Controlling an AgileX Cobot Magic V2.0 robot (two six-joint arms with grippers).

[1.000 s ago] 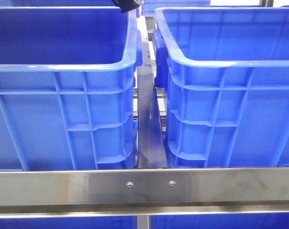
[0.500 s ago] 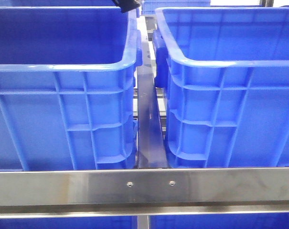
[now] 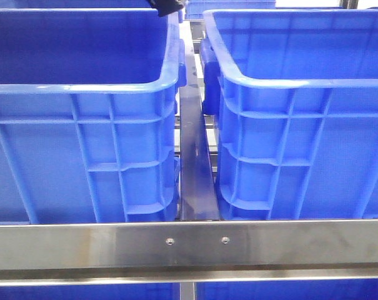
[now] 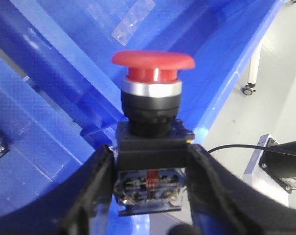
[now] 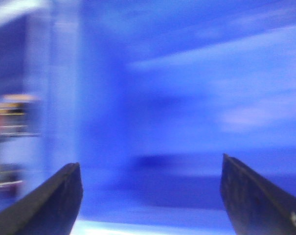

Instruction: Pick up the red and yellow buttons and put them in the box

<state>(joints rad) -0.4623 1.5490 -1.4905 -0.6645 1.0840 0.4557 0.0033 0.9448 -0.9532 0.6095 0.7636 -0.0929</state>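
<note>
Left gripper (image 4: 150,188) clamped on red mushroom push button (image 4: 152,78) by its black base, above blue crate (image 4: 64,98). Right gripper (image 5: 150,196) spread apart, blurred blue beyond.

two blue crates (image 3: 82,144) side by side, seemingly on a steel rack (image 3: 189,245)

Red button (image 4: 153,59), black body; bright blue box (image 3: 82,87); black pincer (image 4: 150,188).

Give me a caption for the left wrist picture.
Left tool grips a red mushroom-head button by its black body, above a blue crate.
</note>
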